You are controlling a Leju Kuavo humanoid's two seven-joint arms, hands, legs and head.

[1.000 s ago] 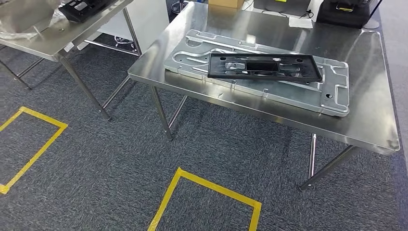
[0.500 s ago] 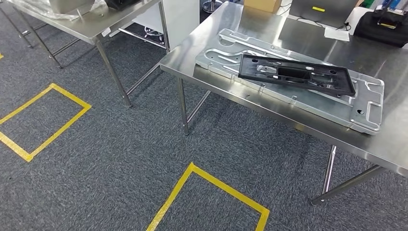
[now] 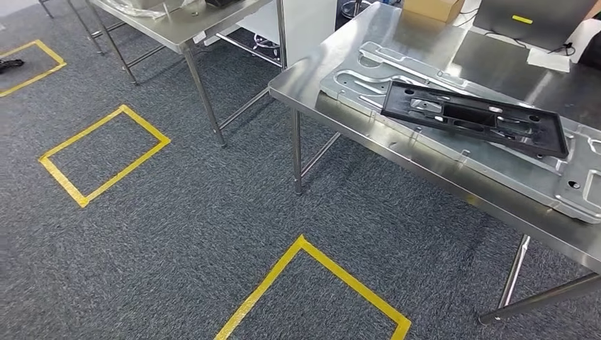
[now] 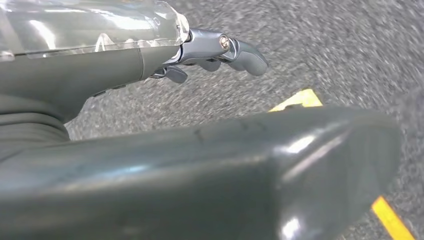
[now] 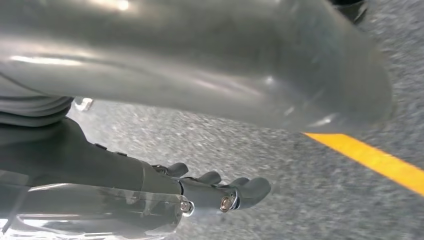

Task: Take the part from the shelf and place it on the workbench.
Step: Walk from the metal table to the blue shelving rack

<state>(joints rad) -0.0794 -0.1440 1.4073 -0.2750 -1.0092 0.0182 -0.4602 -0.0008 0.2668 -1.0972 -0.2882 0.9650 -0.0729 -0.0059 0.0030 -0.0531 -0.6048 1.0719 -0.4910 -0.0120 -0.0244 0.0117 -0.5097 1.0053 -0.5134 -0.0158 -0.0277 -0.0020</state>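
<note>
My left robot hand [image 4: 220, 52] hangs over the carpet with its fingers loosely extended and holds nothing. My right robot hand [image 5: 215, 192] hangs the same way, fingers apart and empty. Both wrist views are motion-blurred over the carpet, but finer finger detail can be read.

The black part [image 3: 473, 117] lies at the upper right of the head view. It rests on top of a silver stamped panel [image 3: 368, 71], which lies flat on the steel tabletop [image 3: 312, 67]. Judged from this, the part is already placed on the workbench.

Risks from here:
- The black part sits loose on the panel, slightly askew. A knock to the tabletop could shift it toward the near edge.
- The table legs [image 3: 296, 152] stand close to my walking path. A swinging arm or a foot could strike them.
- Blur in the wrist views reduces my ability to judge clearance.

Surroundings: yellow floor tape [image 3: 315, 258] marks a box at lower centre, and a second yellow box [image 3: 103, 156] lies at left. A second steel table [image 3: 191, 21] stands at upper left. A cardboard box [image 3: 432, 8] and a laptop [image 3: 524, 18] sit at the far side of the tabletop.
</note>
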